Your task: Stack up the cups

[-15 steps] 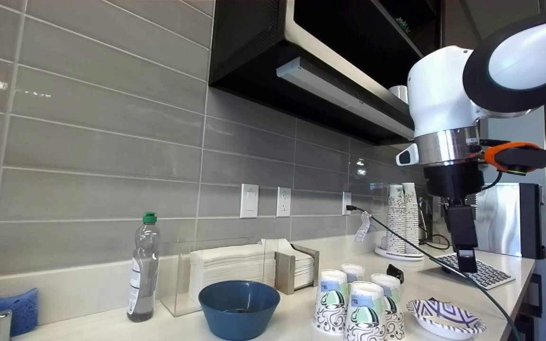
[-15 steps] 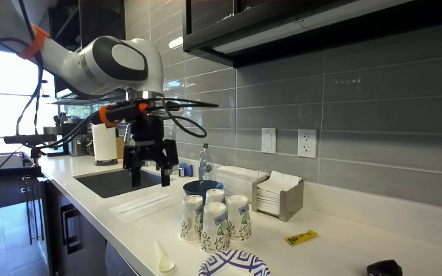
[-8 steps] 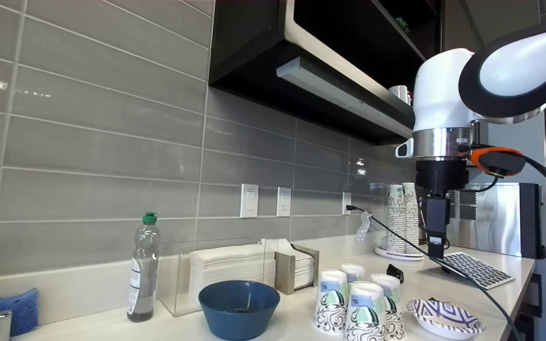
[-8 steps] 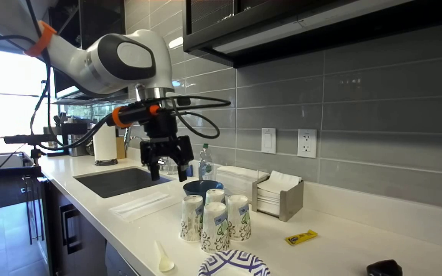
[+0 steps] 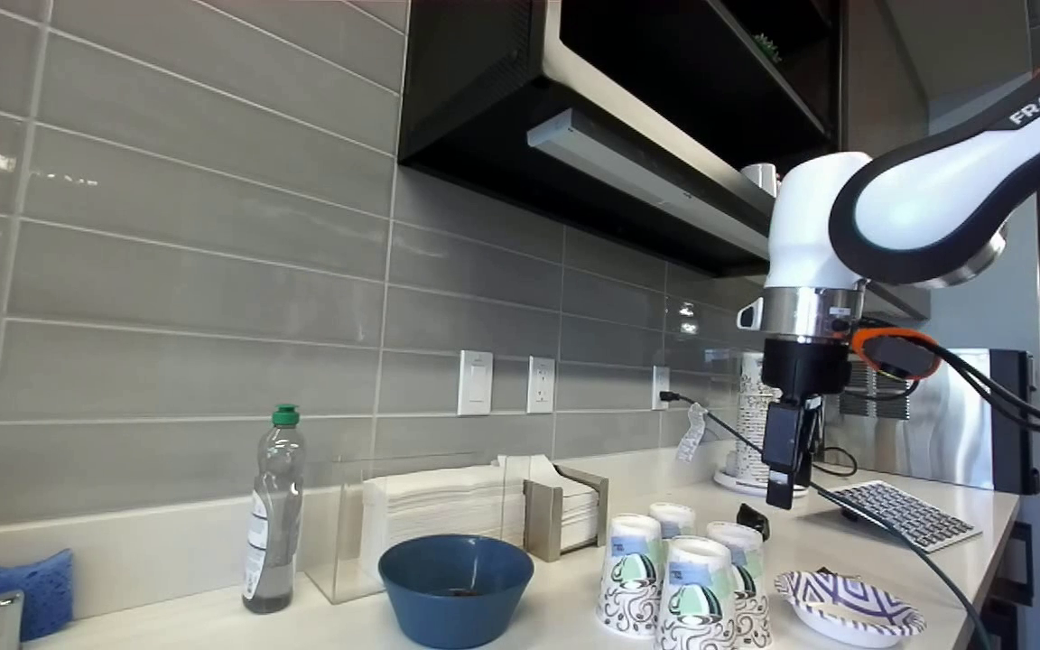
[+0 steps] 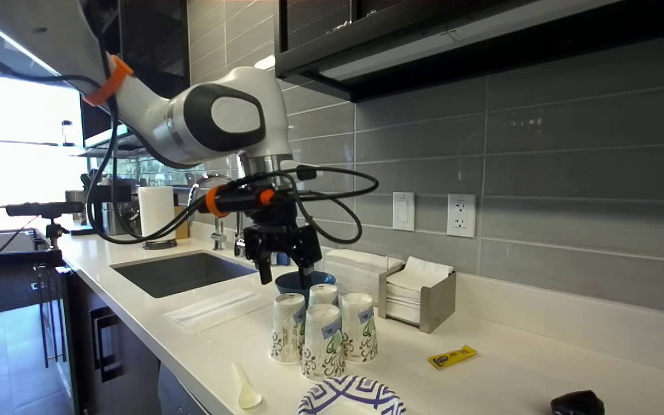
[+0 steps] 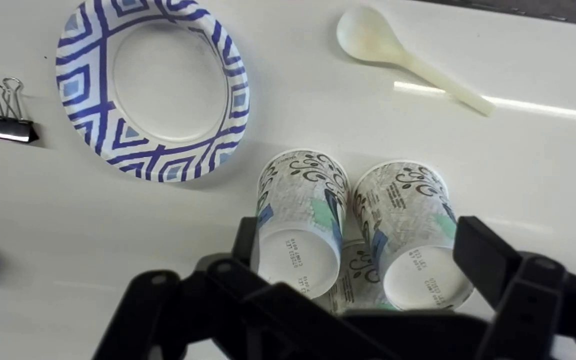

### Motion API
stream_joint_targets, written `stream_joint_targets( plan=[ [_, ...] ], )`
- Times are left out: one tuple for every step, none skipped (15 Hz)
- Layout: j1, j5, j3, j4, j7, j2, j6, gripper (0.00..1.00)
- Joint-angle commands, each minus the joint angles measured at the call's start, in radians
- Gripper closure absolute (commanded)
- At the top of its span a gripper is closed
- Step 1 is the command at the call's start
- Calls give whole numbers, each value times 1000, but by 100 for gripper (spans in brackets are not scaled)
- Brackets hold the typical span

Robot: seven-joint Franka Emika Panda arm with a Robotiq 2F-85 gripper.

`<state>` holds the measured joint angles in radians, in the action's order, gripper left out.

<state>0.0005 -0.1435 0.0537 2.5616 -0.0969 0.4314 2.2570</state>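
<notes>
Paper cups (image 6: 324,337), four, upside down, clustered on the counter (image 6: 516,363) below the jaws, which stand apart and empty; advisable: centre over one cup, descend straight, close gently, sparing its neighbours.

Four patterned cups (image 6: 324,344), inverted, clustered

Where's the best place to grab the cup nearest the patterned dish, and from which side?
Likely the upper walls of that cup, from above: it stands upside down, narrowing toward its upturned base, and neighbouring cups stand close beside it.
</notes>
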Motion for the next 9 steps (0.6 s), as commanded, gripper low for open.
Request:
stream_joint_targets(
  plan=[
    [2, 31, -4, -58, -6, -116, 44, 0],
    [-5, 18, -8, -67, 1, -140, 60, 0],
    [-13, 0, -13, -78, 11, -162, 67, 0],
    [-15, -2, -11, -85, 11, -180, 81, 0],
    [-16, 2, -9, -94, 9, -198, 91, 0],
    [-19, -4, -10, -105, 13, -214, 94, 0],
    [-21, -9, -12, -114, 17, -230, 99, 0],
    [-25, -16, -13, -122, 22, -243, 104, 0],
    [-28, -23, -14, -128, 27, -255, 109, 0]
  ],
)
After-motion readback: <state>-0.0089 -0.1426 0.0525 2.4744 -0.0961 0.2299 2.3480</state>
